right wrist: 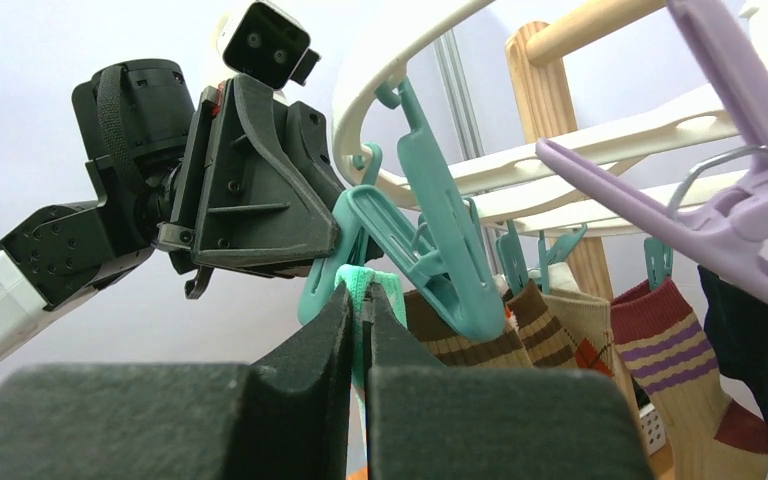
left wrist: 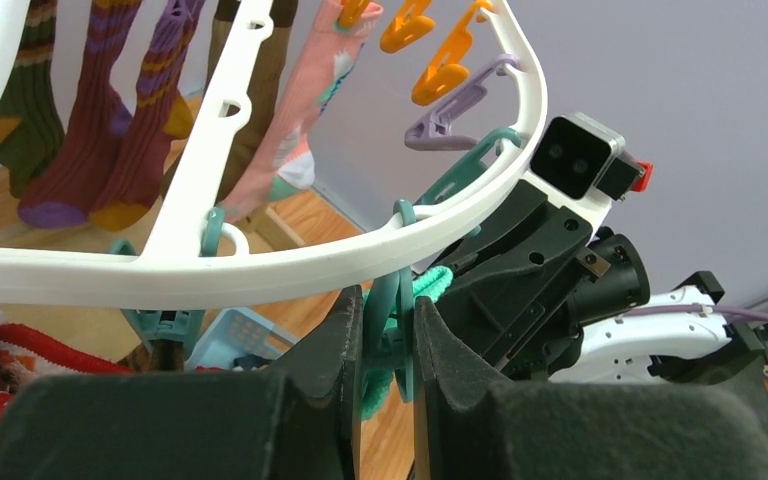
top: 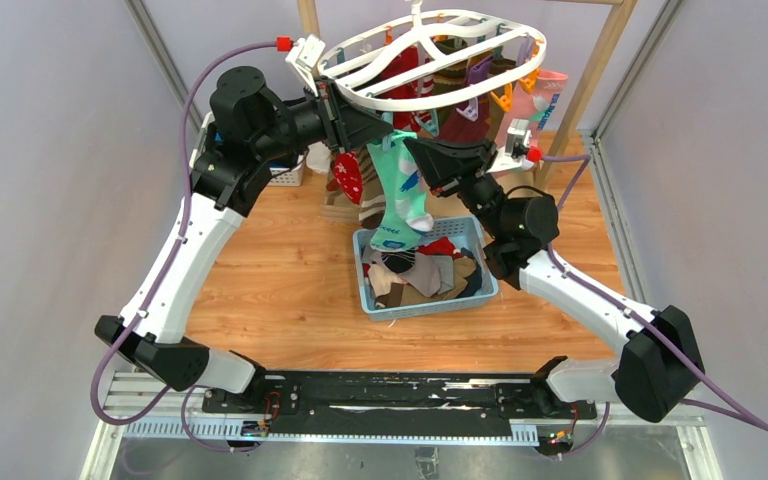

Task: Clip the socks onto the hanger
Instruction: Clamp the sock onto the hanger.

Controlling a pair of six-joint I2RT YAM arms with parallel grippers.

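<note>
Seen from above, the hanger hangs over the middle of the table's far edge. The mint sock dangles below its near rim, long axis vertical. In the left wrist view, the left gripper pinches a teal clip. In the right wrist view, the right gripper is clamped on the sock's cuff, just beneath that clip.

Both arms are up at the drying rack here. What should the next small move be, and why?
Probably ease the left claw open, so the teal plastic clip it squeezes shuts on the mint green sock. The right claw pinches that sock's cuff right up against the clip, under the white oval plastic hanger. How deep the cuff sits in the clip is unclear.
</note>
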